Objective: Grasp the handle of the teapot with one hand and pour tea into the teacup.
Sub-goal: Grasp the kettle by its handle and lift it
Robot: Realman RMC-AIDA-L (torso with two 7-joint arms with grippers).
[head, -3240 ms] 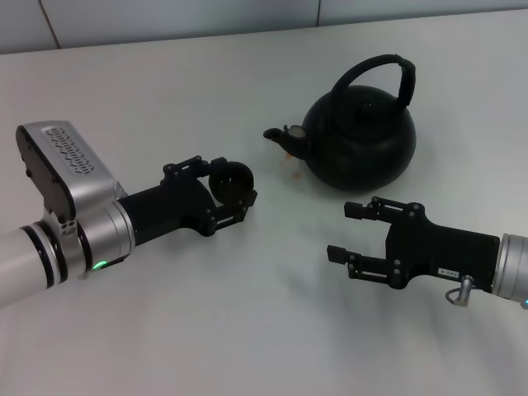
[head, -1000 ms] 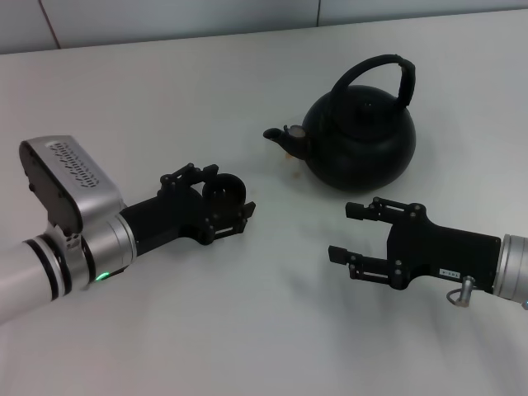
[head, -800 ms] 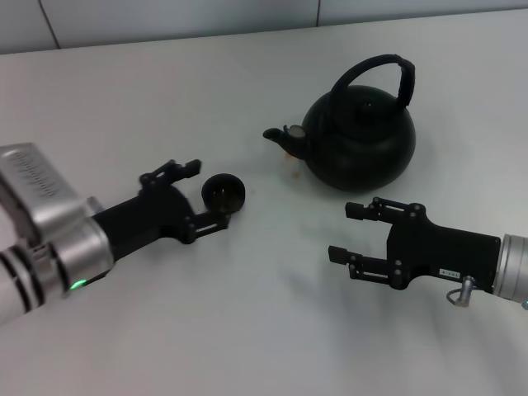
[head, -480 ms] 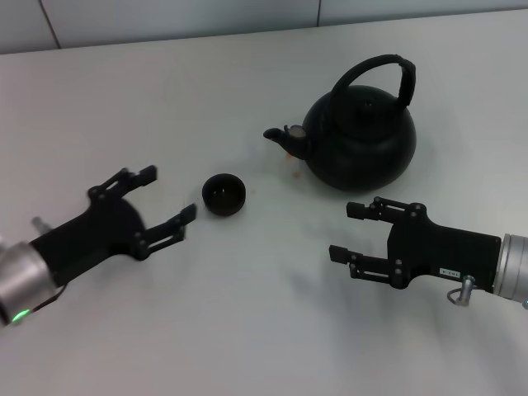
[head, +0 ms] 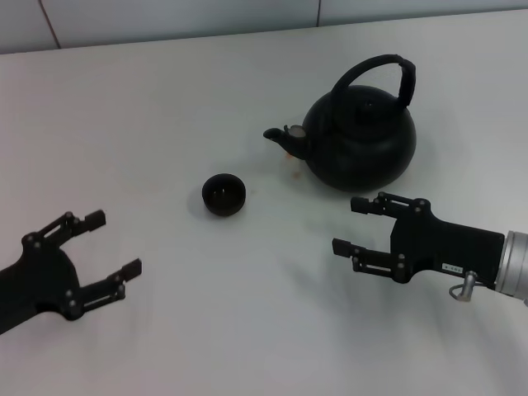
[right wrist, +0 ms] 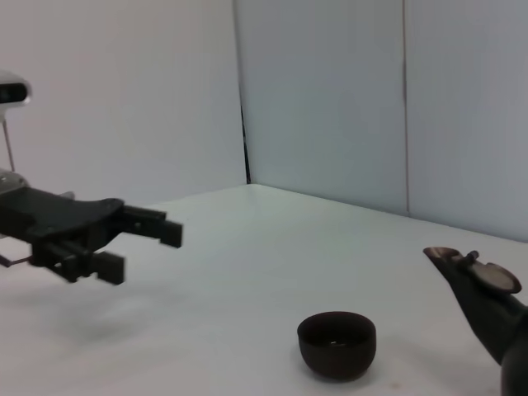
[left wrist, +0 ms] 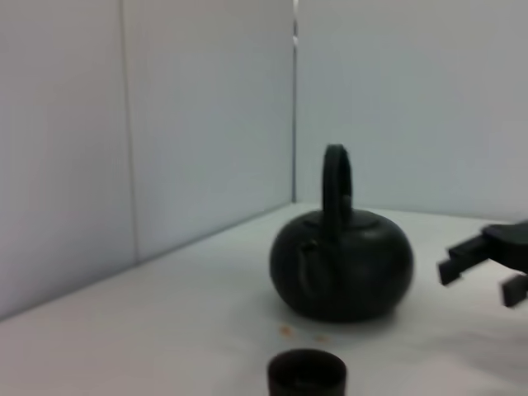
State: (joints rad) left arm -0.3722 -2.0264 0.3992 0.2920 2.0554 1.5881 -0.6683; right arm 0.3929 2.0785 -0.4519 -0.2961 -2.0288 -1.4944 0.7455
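Observation:
The black teapot stands at the back right of the table, spout toward the left, its arched handle upright over the lid. The small black teacup sits alone on the table, left of and nearer than the spout. My left gripper is open at the near left, well clear of the cup. My right gripper is open just in front of the teapot, holding nothing. The left wrist view shows the teacup in front of the teapot. The right wrist view shows the teacup and the spout.
The white tabletop runs back to a pale wall. A few small orange specks lie on the table under the spout.
My left gripper opened, let go of the teacup and drew back to the near left. The cup stays on the table. The right gripper barely shifted.

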